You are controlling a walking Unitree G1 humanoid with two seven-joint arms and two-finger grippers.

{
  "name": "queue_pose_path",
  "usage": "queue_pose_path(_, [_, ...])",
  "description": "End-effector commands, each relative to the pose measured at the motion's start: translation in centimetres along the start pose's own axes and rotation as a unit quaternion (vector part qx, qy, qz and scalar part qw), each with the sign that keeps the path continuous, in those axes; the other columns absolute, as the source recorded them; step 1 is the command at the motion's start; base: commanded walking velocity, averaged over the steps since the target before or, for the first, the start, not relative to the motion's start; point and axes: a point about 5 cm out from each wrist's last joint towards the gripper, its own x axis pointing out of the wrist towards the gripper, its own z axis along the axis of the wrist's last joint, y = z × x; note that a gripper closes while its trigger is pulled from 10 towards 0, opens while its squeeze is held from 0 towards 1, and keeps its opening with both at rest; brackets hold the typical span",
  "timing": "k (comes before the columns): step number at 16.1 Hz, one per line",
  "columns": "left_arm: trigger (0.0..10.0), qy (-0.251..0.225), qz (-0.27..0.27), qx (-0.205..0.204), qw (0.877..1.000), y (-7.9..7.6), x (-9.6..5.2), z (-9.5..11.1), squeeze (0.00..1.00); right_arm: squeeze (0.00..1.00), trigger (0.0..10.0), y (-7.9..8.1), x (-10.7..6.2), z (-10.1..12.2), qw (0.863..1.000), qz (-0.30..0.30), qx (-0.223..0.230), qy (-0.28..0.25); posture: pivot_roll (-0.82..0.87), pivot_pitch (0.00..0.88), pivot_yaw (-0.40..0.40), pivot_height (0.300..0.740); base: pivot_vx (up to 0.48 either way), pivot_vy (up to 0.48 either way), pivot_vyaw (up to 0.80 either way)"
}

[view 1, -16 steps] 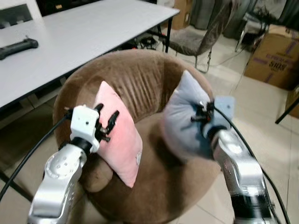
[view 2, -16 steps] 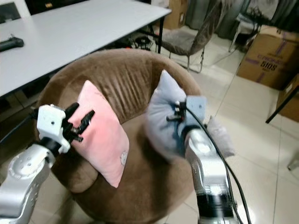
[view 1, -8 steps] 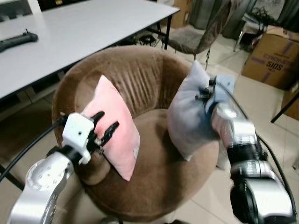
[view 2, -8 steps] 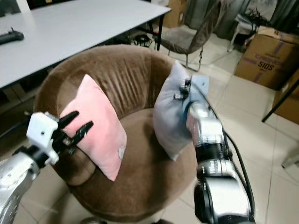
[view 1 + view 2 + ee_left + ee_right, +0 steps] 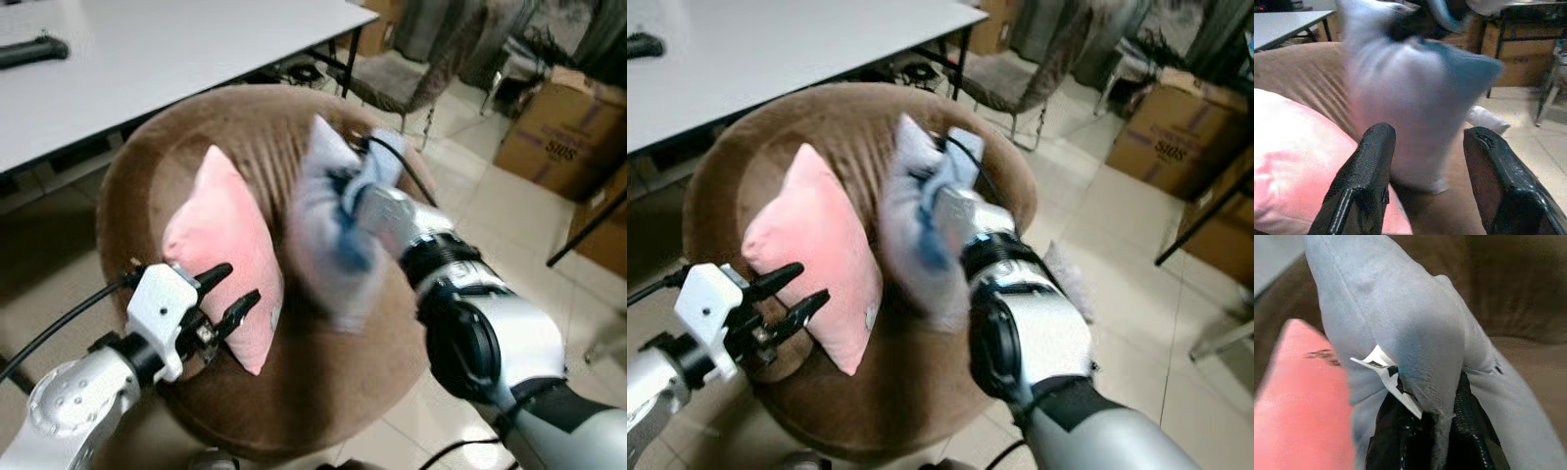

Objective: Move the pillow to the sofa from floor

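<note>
Beside a white table (image 5: 147,49), mid-frame, the brown sofa (image 5: 157,166) holds a pink pillow (image 5: 220,245) as the right gripper (image 5: 1420,440), pinching the grey pillow (image 5: 323,225), has swung it leftward over the seat (nearly placed), left gripper (image 5: 223,299) spread, idle.

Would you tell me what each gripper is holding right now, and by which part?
The right gripper pinches the grey pillow by a fold of fabric near its white tag. The left gripper is open and holds nothing.
</note>
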Motion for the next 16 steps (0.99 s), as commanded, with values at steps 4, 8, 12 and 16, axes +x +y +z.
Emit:
queue_pose_path(4, [10.0,0.008,-0.02,-0.005,1.0,-1.2,-0.5,0.4,0.06,0.0,10.0,2.3,-0.4,2.1,0.997,-0.022,0.039,-0.06,0.24,0.034,-0.211,0.74,0.0,0.0,0.0])
queue_pose_path(8, [10.0,0.013,-0.024,-0.011,1.0,-2.0,-0.6,0.5,0.05,0.0,10.0,0.9,-0.2,1.1,0.994,-0.083,0.054,-0.055,0.25,0.052,-0.217,0.74,0.0,0.0,0.0])
queue_pose_path(12, [10.0,0.014,-0.032,-0.014,0.999,-2.6,-0.4,0.6,0.05,0.0,10.0,-0.8,-0.1,0.7,0.987,-0.136,0.059,-0.056,0.25,0.067,-0.222,0.74,0.0,0.0,0.0])
queue_pose_path(16, [10.0,0.006,-0.019,-0.008,1.0,-2.4,-0.4,1.1,0.06,1.0,10.0,0.7,-0.1,0.7,0.993,-0.065,0.094,-0.043,0.25,0.067,-0.232,0.74,0.0,0.0,0.0])
